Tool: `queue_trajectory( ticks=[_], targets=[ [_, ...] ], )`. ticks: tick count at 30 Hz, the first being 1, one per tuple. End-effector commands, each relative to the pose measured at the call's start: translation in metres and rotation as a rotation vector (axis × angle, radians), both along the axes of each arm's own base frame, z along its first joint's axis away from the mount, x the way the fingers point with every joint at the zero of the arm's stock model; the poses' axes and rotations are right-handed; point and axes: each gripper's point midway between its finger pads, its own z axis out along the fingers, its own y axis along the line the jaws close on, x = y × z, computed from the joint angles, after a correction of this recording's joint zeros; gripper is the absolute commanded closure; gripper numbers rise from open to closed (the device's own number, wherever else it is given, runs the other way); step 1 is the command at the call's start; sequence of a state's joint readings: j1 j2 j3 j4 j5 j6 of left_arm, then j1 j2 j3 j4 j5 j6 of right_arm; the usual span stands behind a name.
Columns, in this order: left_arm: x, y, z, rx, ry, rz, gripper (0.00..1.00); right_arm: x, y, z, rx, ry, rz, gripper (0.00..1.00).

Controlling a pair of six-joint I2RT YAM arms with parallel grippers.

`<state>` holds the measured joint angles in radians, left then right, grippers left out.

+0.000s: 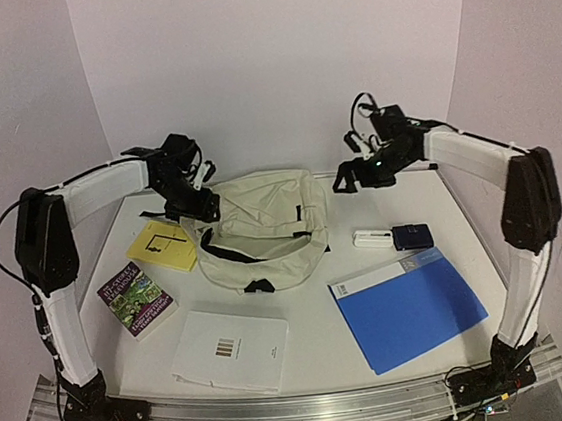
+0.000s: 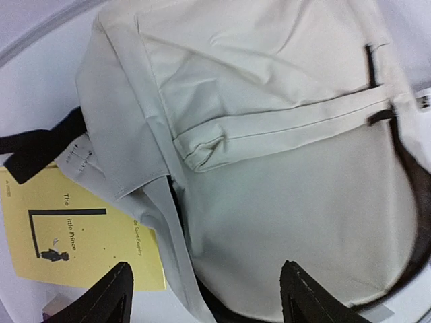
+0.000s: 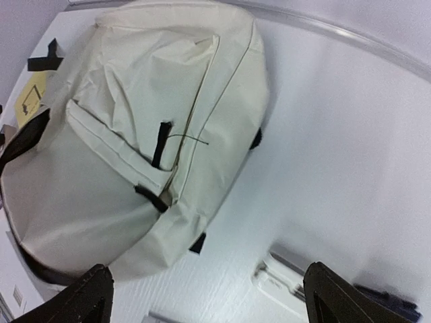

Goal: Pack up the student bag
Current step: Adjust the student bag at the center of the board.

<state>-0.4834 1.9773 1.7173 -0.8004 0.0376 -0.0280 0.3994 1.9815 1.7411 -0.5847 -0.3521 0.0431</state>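
The soft cream-beige fabric backpack with black straps [image 1: 262, 222] lies flat toward the far middle of the white table [image 1: 316, 348], between the two arms. Packing looks barely begun. Everything else lies outside the bag: a thin yellow paperback [image 1: 162, 245] just beside its left edge, a colourful glossy paperback [image 1: 136, 298], a white stapled booklet [image 1: 230, 350], a flat blue plastic folder [image 1: 407, 306], a small white oblong object [image 1: 371, 238] and a small dark-blue case [image 1: 413, 236] touching it. All of these are left to go in.

The left gripper [image 1: 195, 201] hangs over the bag's left side with its jaws spread wide and nothing between them. The right gripper [image 1: 358, 174] hovers off the bag's right end, jaws wider still and empty.

Only the left wrist view makes the yellow book's title readable; all three views show a dark seam along the bag's near edge, possibly an open zip, though I cannot be sure. All three views show the front pocket's black pull tab. The top view alone takes in the folder and booklet.
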Motion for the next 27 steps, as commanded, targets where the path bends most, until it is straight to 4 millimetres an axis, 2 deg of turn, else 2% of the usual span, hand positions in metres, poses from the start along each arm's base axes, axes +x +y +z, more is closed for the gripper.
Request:
queue_trajectory(
  ticks=[1,4,9,13,17,19,22,27],
  targets=[
    [-0.034,-0.028,0.098,-0.12,-0.123,-0.066,0.22,-0.057,-0.047,0.047,-0.06,-0.048,0.102,0.02],
    [-0.063,-0.051,0.104,-0.114,-0.108,-0.101,0.2,-0.085,-0.079,0.037,-0.096,0.016,0.121,0.02],
    [-0.103,-0.076,0.107,-0.156,-0.057,-0.109,0.16,-0.128,-0.119,0.014,-0.164,0.097,0.148,0.02],
    [-0.13,-0.091,0.114,-0.215,-0.019,-0.109,0.14,-0.15,-0.151,0.005,-0.206,0.115,0.131,0.02],
    [-0.154,-0.114,0.111,-0.299,0.027,-0.141,0.13,-0.175,-0.177,-0.022,-0.272,0.212,0.15,0.02],
    [-0.165,-0.126,0.101,-0.298,0.05,-0.16,0.13,-0.183,-0.19,-0.033,-0.286,0.246,0.147,0.02],
    [-0.181,-0.15,0.071,-0.291,0.104,-0.178,0.13,-0.192,-0.211,-0.05,-0.297,0.296,0.135,0.02],
    [-0.21,-0.196,0.023,-0.285,0.168,-0.22,0.13,-0.194,-0.233,-0.073,-0.328,0.362,0.138,0.02]
  ],
)
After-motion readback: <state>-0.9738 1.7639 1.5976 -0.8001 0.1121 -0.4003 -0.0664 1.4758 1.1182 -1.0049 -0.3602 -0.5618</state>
